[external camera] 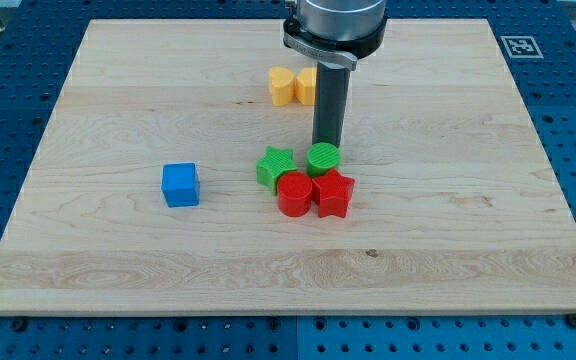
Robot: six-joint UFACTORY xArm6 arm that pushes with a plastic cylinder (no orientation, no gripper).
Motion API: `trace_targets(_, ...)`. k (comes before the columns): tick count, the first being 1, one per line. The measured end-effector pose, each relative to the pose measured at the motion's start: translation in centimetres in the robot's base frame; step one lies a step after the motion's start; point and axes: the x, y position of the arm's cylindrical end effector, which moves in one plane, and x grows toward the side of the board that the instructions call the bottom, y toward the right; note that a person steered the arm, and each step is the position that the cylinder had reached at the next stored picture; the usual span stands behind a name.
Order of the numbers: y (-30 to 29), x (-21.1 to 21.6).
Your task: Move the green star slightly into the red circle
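Observation:
The green star (273,167) lies near the board's middle, touching the upper left of the red circle (294,193). A green circle (323,158) sits just above the red circle's right side. A red star (334,193) touches the red circle on its right. My tip (327,144) stands just above the green circle, to the upper right of the green star, apart from the star.
A blue cube (180,185) lies to the view's left of the cluster. A yellow heart (282,87) and another yellow block (306,85), partly hidden by the rod, lie toward the view's top. The wooden board (88,260) sits on a blue perforated table.

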Motion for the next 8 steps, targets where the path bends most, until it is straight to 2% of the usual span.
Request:
trace_targets(1,0.0,-0.1)
trace_targets(3,-8.2,-5.7)
trace_targets(4,-10.7,-5.0)
trace_targets(5,-11.5,-2.1)
trace_targets(6,-11.5,0.8)
trace_targets(8,-9.8,2.5)
